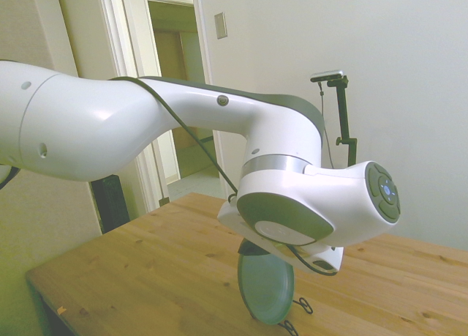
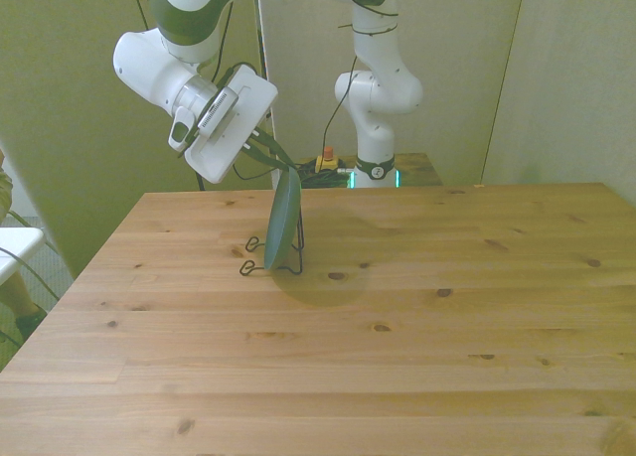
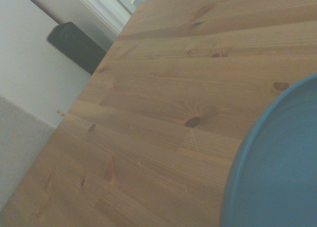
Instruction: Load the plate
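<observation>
Standing on edge in the thin black wire stand: round, matte teal-green plate. White two-finger gripper at its top rim; finger state cannot be told. Stand rests on the wooden table.

We see pale walls behind the wooden table, an open doorway with white trim beyond its far edge, and perhaps a dark speaker beside it.

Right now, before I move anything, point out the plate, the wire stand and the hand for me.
plate (image 2: 284, 223): front view, middle of its upright face.
wire stand (image 2: 250, 267): front view, looped foot on the table, on the front view's left of the plate.
hand (image 2: 270, 153): front view, dark fingers at the plate's top rim.
</observation>
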Tool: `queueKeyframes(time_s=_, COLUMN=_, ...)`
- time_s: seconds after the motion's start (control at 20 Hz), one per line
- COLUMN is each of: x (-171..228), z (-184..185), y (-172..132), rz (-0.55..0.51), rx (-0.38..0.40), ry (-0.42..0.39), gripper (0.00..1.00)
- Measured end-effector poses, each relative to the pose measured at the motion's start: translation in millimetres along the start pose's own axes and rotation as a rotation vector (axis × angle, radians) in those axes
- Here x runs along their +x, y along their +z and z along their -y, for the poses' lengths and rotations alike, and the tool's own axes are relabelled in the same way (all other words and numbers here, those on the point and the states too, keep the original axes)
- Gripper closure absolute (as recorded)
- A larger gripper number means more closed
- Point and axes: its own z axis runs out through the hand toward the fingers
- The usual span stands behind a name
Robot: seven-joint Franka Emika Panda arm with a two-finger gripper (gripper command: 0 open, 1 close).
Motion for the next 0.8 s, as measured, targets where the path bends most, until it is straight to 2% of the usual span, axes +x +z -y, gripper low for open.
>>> queueKeyframes(time_s=0.5, x=-2.6, z=3.7, y=-2.7, rz=0.003, rx=-0.01, ry=-0.002, gripper=0.0)
queueKeyframes(time_s=0.65, x=-14.7, z=17.6, y=-20.0, rz=-0.019, rx=-0.021, ry=-0.024, gripper=0.0)
queueKeyframes(time_s=0.8, x=-37.9, z=42.1, y=-50.7, rz=-0.074, rx=-0.043, ry=-0.065, gripper=0.0)
